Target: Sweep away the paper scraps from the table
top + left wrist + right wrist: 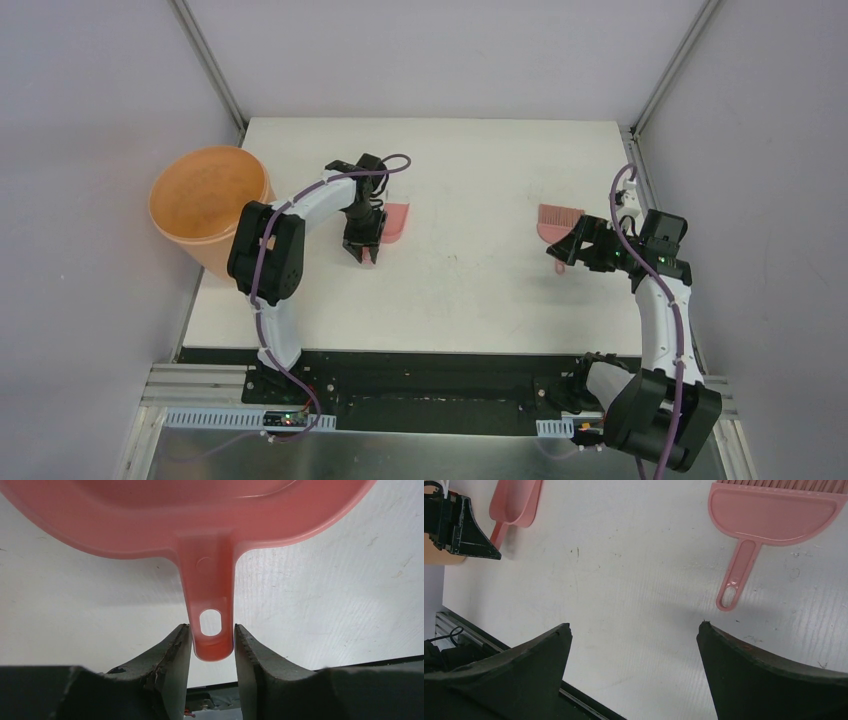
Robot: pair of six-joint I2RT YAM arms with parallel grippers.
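No paper scraps show in any view. The pink dustpan (396, 222) lies on the white table (470, 280) left of the middle. My left gripper (364, 250) stands at its handle. In the left wrist view the handle end (212, 630) lies between my fingers with a thin gap on each side, so the gripper (212, 640) is slightly open around it. The pink hand brush (556, 220) lies at the right, bristles away from me. My right gripper (572, 255) is wide open and empty just near of the brush handle (734, 580).
A big orange bucket (205, 200) stands on the table's left edge, beside the left arm. Metal frame posts rise at the back corners. The dustpan (516, 502) and the left gripper (469, 535) show in the right wrist view's top left.
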